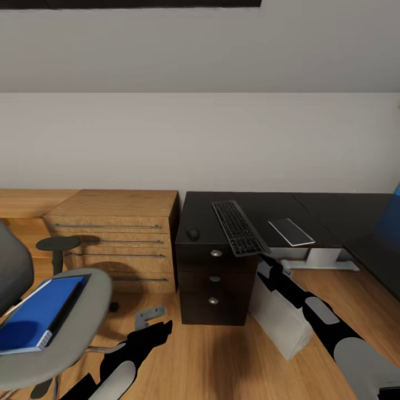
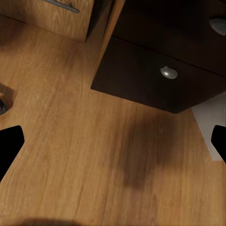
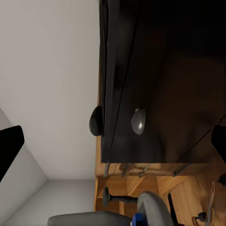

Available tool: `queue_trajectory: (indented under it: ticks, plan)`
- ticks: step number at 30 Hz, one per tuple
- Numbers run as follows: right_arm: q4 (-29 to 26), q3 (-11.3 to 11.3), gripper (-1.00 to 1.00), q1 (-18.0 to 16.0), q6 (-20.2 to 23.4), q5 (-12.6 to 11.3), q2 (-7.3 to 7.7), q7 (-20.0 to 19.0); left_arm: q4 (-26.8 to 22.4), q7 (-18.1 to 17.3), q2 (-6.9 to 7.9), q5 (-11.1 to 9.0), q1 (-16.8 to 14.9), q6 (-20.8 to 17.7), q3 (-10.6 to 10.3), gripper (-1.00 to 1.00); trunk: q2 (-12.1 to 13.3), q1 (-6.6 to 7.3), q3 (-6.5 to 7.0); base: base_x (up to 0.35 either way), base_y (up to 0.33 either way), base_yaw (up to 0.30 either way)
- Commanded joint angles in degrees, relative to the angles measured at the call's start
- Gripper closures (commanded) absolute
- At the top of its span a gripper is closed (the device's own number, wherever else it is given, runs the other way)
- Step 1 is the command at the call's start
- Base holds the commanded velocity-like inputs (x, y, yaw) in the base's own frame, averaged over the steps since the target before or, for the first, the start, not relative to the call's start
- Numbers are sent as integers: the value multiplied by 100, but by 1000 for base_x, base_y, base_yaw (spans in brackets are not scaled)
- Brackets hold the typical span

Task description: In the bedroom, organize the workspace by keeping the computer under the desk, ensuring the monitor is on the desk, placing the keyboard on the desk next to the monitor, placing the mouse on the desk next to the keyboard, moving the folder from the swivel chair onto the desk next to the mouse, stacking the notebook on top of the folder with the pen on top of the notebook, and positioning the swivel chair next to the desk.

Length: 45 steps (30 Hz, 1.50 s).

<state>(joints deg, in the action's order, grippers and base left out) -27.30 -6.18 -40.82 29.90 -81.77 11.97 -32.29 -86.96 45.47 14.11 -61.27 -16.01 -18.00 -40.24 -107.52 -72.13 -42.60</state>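
Note:
The black keyboard [image 1: 239, 226] lies askew on the black desk [image 1: 261, 206], its near end sticking out past the front edge. Just under that end my right gripper [image 1: 266, 262] [image 3: 114, 143] is open, facing the drawer front. A dark mouse [image 1: 192, 233] [image 3: 95, 120] sits left of the keyboard. The light-grey computer [image 1: 280, 319] stands on the floor beside the drawers, partly behind my right arm. On the grey swivel chair [image 1: 83, 311] at the left rests the blue folder [image 1: 39, 314]. Low over the floor, my left gripper [image 1: 158, 330] [image 2: 114, 143] is open and empty.
A wooden chest [image 1: 116, 233] with bar handles stands left of the desk. Three drawers with silver knobs [image 1: 216, 253] [image 2: 168, 72] face me. A flat dark slab with a pale edge [image 1: 291, 231] lies right of the keyboard. Something blue [image 1: 395, 214] shows at the right edge.

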Motion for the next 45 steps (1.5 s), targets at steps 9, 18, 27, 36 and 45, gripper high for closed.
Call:
queue_trajectory:
  ticks: [9, 18, 27, 36, 45]
  plan:
    - [5, -33, -100, -5, -47, -33, -1, -15, -8, 39, 8, -25, -7, -17, -13, -100, -3, 0, -6, 131, 0, 0]
    - [5, -33, -100, -5, -63, -32, -2, -15, -7, 35, 13, -26, -7, -25, -91, -100, -3, 0, -6, 128, 0, 0]
    - [5, -33, -100, -5, -63, -32, -2, -15, -6, 34, 13, -25, -7, -28, -115, -100, -3, 0, -6, 20, 0, 0]
    - [5, -33, -100, -5, -63, -32, -2, -15, -5, 40, 13, -40, -7, -27, -116, -100, -3, 0, -6, 103, 0, 0]
    - [5, -39, -100, -5, -61, -32, -2, -13, -5, 39, 13, -42, -7, -28, -116, -100, -3, 0, -6, 6, 0, 0]
